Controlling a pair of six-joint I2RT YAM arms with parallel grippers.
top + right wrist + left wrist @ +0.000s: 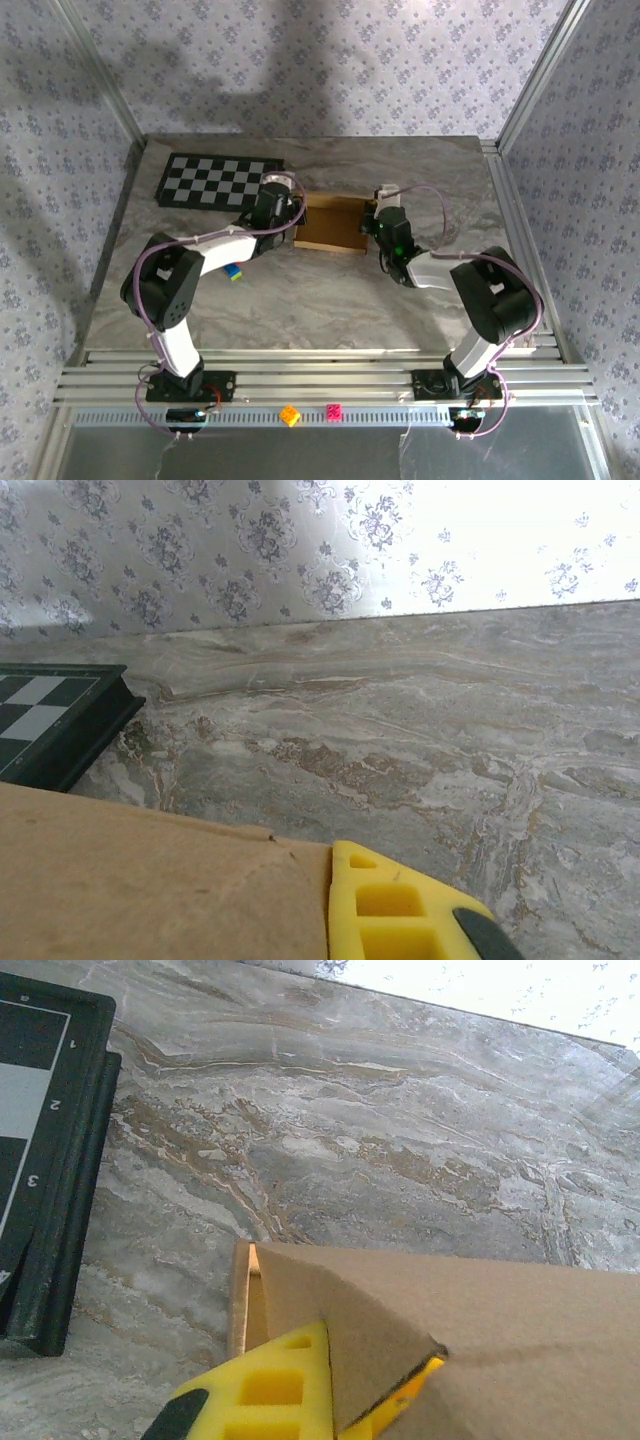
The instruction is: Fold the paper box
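Note:
The paper box (330, 222) is tan cardboard, lying in the middle of the marble table with its walls partly raised. My left gripper (290, 215) is at the box's left end. In the left wrist view my left gripper (345, 1390) is shut on a slanted cardboard flap (390, 1330), with one yellow finger (260, 1390) in front of it and the other mostly behind it. My right gripper (372, 222) is at the box's right end. In the right wrist view one yellow finger (400, 910) presses against a cardboard panel (150, 880). That panel hides the other finger.
A black-and-white checkerboard mat (215, 180) lies at the back left, close to the box's left end. A small blue and green piece (234, 271) sits under the left forearm. A yellow block (290, 415) and a pink block (334, 411) rest on the near rail.

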